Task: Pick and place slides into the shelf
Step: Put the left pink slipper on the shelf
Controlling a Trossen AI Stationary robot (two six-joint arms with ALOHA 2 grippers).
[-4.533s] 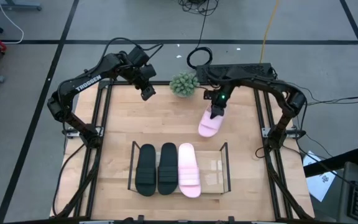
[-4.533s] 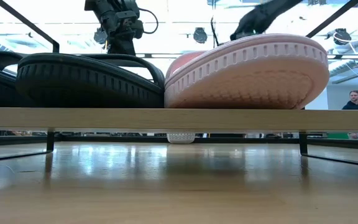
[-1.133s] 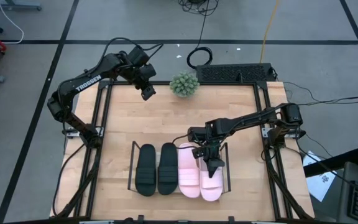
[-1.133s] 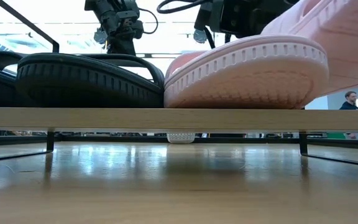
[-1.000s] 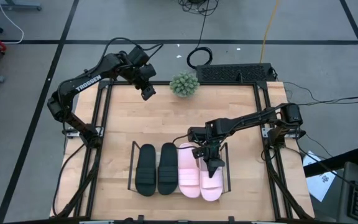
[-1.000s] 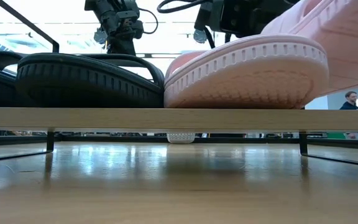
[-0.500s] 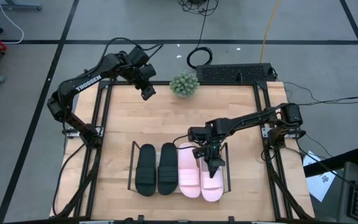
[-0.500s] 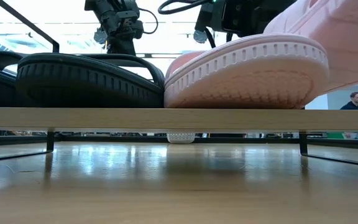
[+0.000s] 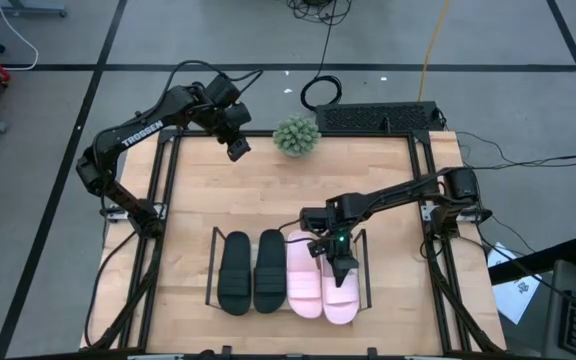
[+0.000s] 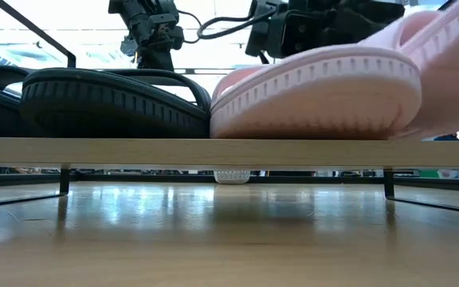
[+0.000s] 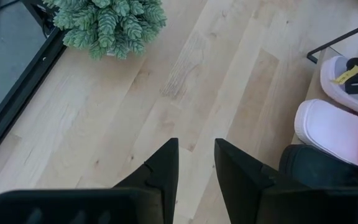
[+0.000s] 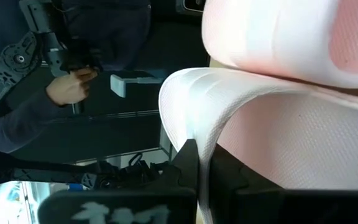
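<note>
worktop: pale wooden butcher-block worktop [image 9: 268, 190] inside a dark metal frame
shelf: low light-wood shelf with a thin dark frame [image 9: 211, 268], at the near middle of the worktop
slides: two matte black slide sandals [image 9: 235, 272] and [image 9: 269, 270] on the shelf's left half; one pale pink slide sandal [image 9: 304, 286] just beside them; a second pale pink slide sandal [image 9: 341, 294] at the right end, touching the first, its strap in the right gripper
right gripper: dark right gripper [image 9: 336, 257] over the shelf's right end, fingers [image 12: 190, 163] pinched on the strap of the second pink sandal
left gripper: dark left gripper [image 11: 196, 163] at the worktop's far left, well apart from the shelf, fingers slightly parted with nothing between them
plant: small green spiky plant [image 9: 295, 135] at the far edge of the worktop
</note>
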